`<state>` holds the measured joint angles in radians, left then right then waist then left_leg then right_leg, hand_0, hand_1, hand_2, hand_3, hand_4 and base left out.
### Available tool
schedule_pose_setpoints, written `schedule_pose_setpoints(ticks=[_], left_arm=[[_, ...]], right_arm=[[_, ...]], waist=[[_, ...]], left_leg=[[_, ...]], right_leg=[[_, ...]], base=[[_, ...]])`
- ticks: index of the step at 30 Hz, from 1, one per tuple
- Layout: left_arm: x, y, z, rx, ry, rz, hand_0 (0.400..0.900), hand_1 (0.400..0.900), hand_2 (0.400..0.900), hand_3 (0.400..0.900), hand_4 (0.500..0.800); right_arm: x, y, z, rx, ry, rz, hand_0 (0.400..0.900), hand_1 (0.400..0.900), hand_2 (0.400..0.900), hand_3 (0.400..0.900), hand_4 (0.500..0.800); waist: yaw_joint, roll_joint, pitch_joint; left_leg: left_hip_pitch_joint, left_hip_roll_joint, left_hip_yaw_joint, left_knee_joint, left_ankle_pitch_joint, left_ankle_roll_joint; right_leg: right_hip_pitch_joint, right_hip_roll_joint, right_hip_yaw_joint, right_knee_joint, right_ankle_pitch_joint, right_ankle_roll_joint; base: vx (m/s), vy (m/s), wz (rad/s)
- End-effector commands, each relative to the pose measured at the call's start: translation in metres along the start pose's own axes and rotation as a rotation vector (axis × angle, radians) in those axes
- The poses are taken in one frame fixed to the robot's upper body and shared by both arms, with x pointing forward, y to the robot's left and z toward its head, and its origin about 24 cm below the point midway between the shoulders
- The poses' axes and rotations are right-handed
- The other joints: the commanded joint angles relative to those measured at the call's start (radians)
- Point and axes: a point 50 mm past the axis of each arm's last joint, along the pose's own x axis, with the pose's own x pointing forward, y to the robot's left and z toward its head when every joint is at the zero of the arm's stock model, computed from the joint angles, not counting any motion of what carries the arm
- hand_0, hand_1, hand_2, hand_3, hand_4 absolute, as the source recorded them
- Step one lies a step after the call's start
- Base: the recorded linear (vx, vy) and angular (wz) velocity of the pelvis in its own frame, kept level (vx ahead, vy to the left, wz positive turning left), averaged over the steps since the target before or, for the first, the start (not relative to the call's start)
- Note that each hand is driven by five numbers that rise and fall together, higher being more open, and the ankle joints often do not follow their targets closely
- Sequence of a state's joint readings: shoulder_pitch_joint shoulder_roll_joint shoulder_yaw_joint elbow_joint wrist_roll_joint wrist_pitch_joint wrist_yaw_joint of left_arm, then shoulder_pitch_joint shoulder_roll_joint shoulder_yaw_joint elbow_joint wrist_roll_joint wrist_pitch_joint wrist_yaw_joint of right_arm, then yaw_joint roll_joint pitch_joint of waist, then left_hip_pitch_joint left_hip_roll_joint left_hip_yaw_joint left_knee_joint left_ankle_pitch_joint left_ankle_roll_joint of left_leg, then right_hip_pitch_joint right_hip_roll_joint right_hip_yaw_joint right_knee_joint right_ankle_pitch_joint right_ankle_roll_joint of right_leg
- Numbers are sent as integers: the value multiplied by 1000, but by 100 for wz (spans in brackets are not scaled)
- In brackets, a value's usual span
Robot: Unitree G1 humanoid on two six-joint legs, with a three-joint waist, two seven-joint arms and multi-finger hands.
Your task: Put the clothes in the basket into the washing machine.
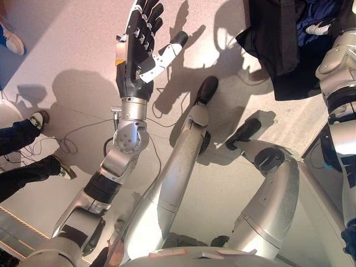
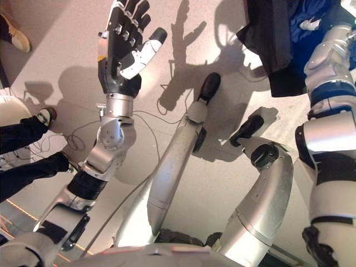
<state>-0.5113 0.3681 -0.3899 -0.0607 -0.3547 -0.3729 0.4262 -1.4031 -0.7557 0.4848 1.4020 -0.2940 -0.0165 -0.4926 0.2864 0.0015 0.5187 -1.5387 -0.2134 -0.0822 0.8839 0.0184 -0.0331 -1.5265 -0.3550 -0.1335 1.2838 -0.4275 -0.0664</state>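
Across the middle of both views, a broad stretch of pale floor (image 1: 67, 50) is seen, and the widest open room lies between the raised left hand and the dark clothes at the upper right. At the left edge, a person's dark-trousered legs (image 1: 22, 150) and shoes (image 1: 39, 118) are seen close beside the left arm, and a further shoe (image 1: 12, 40) is cut off by the upper left edge. A thin wire (image 1: 67, 146) is seen lying looped on the floor between those legs and the arm.

The clothes (image 1: 278, 39), a black garment with a blue one partly shown behind it, are seen bunched at the top right, hanging above the floor at the right hand. No basket is shown in either view, and only part of the washing machine is seen at the right edge.

The left hand (image 1: 139, 47) is held up over the floor with its back turned to the camera; its fingers (image 1: 146, 22) are spread and straight, and nothing is held or touched. The right hand (image 1: 321, 26) is largely buried in the clothes, so whether its fingers are open or closed cannot be told.
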Motion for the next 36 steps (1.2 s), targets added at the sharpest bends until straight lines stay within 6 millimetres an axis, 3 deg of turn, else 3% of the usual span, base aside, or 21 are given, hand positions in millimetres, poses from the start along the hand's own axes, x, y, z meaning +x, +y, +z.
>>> schedule_pose_setpoints(ticks=[1, 19, 29, 33, 34, 36], left_arm=[[-14, 14, 15, -58, -107, 97, 900, 900, 900, 900, 800], [-11, 29, 2, 69, -76, 179, 900, 900, 900, 900, 800], [-16, 39, -6, 108, -31, 238, 900, 900, 900, 900, 800], [-21, 45, -17, 144, 21, 260, 900, 900, 900, 900, 800], [-23, 47, -19, 156, 34, 266, 900, 900, 900, 900, 800], [-28, 51, -24, 175, 63, 270, 900, 900, 900, 900, 800]], right_arm=[[-24, 38, -21, -85, 16, 94, 400, 400, 400, 400, 500], [-35, 50, 41, 77, -164, -34, 400, 400, 400, 400, 500], [-49, 59, 60, 190, -207, -61, 400, 400, 400, 400, 500], [-63, 59, 78, 299, -290, -84, 400, 400, 400, 400, 500], [-67, 60, 81, 313, -318, -87, 400, 400, 400, 400, 500], [-76, 62, 82, 307, -363, -81, 400, 400, 400, 400, 500]], waist=[[-49, 67, -126], [-109, 16, -147], [-146, -3, -151], [-169, -24, -144], [-175, -29, -139], [-186, -37, -135]], left_leg=[[26, -6, -24, 98, -196, 51], [243, 50, -27, -148, -137, 50], [352, 71, -34, -239, -116, 48], [446, 92, -31, -318, -91, 41], [461, 103, -25, -352, -47, 41], [515, 112, -27, -394, -34, 37]], right_leg=[[-43, 14, 105, -64, 99, 121], [209, 67, 39, -310, 172, 151], [332, 94, 12, -415, 211, 171], [436, 110, 1, -512, 251, 183], [456, 113, -10, -554, 298, 175], [516, 120, -15, -613, 321, 179]], base=[[-10, -20, -5], [-13, -7, -6], [1, 21, -8], [-2, 29, -15], [-67, 36, -20], [-22, 29, -15]])
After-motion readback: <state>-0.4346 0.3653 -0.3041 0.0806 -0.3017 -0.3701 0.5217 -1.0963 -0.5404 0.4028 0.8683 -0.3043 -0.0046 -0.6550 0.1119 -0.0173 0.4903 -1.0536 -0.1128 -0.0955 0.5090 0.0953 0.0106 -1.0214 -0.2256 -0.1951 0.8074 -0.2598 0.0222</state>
